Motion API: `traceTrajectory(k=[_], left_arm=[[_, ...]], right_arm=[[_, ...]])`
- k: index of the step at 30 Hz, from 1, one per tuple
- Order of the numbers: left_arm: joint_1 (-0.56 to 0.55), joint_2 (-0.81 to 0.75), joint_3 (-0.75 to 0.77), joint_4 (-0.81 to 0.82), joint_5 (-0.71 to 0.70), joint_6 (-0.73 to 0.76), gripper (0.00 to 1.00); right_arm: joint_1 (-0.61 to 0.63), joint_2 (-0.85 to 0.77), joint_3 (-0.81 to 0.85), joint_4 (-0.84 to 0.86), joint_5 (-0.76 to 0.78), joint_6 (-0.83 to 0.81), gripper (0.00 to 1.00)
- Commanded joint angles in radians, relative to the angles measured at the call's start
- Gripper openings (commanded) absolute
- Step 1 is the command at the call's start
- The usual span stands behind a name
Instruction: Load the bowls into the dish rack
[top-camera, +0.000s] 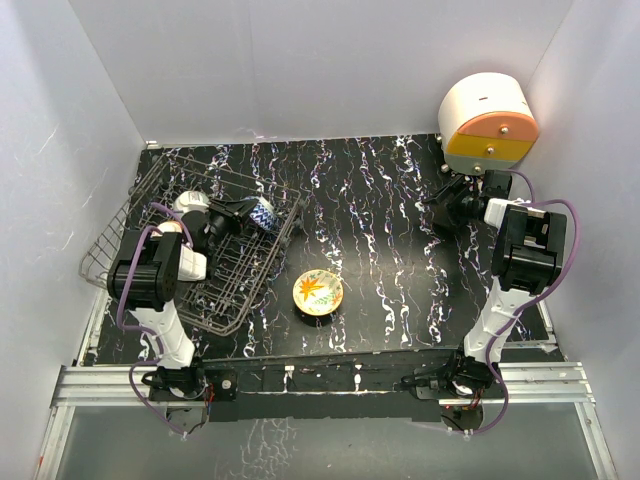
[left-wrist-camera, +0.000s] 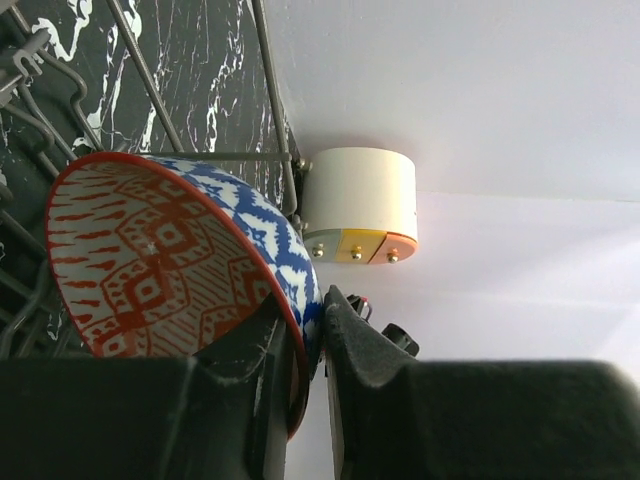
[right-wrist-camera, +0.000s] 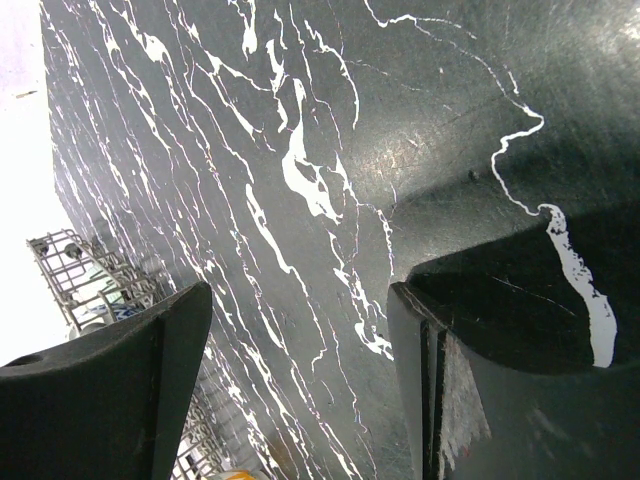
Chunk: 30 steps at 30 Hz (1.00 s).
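My left gripper (top-camera: 237, 216) is over the dish rack (top-camera: 150, 190), shut on the rim of a bowl (top-camera: 263, 212). In the left wrist view this bowl (left-wrist-camera: 160, 260) is red-orange patterned inside and blue-white outside. It stands on edge among the rack wires (left-wrist-camera: 268, 90), its rim pinched in my left gripper (left-wrist-camera: 318, 335). A yellow bowl with a leaf design (top-camera: 318, 291) sits on the table just right of the rack. A pale bowl (top-camera: 190, 202) shows in the rack behind my left arm. My right gripper (top-camera: 450, 203) is open and empty at the back right, seen over bare table in its wrist view (right-wrist-camera: 300, 380).
A round white, orange and yellow drawer box (top-camera: 487, 122) stands at the back right corner, also in the left wrist view (left-wrist-camera: 358, 205). The black marbled table (top-camera: 380, 250) is enclosed by white walls. The rack's corner (right-wrist-camera: 80, 280) shows in the right wrist view.
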Motion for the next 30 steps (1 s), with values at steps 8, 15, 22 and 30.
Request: traceTrajectory(k=[8,15,22,30], left_arm=[[0.011,0.046,0.101,0.142,-0.024,-0.102,0.00],[-0.009,0.151,0.172,0.240,-0.046,-0.133,0.00],[-0.027,0.247,0.260,0.336,-0.060,-0.180,0.00],[-0.035,0.235,0.155,0.297,-0.059,-0.174,0.00]], right_arm=[[-0.005,0.006,0.038,0.008,0.016,-0.023,0.73],[-0.004,0.014,0.052,0.004,0.021,-0.025,0.73],[-0.005,0.024,0.076,-0.009,0.028,-0.029,0.73],[-0.005,0.032,0.068,-0.008,0.029,-0.031,0.73]])
